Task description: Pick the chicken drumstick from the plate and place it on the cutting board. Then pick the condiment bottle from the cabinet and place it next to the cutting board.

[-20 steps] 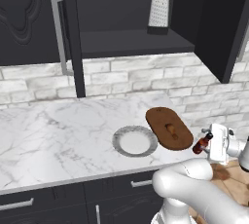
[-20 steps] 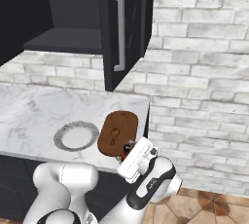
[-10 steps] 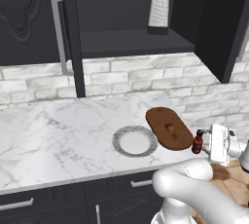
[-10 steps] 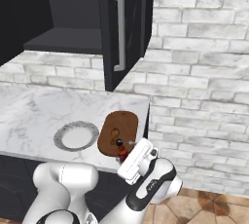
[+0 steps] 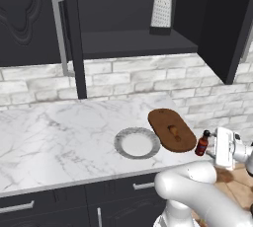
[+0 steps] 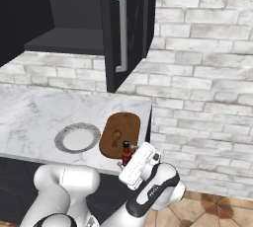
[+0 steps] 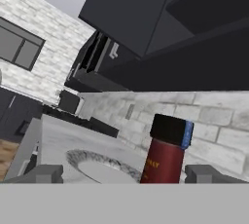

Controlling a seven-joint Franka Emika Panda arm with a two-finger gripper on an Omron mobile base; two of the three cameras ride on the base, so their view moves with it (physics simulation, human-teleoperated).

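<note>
The condiment bottle [image 5: 201,144] is standing upright on the marble counter [image 5: 59,132], just beside the right-hand end of the cutting board [image 5: 171,129], close to the counter's front corner. The chicken drumstick [image 5: 173,132] is lying on the board near its middle. The plate [image 5: 137,142] is sitting just to the left of the board, its white centre bare.

The gripper [image 7: 124,174] is hanging level with the bottle at the counter's edge, its jaws spread wide and released. In the hand view, the two dark fingertips [image 7: 41,174] are standing well apart on either side of the bottle [image 7: 165,152], neither one pressing on it; the black cap and red-orange label are rising between them.

From the right base view, the bottle [image 6: 126,153] is showing just beyond the white hand, at the near end of the board [image 6: 120,133], with the plate [image 6: 77,137] further left.

Above, the cabinet [image 5: 148,18] is standing open, a metal box grater [image 5: 161,12] resting on its shelf.
</note>
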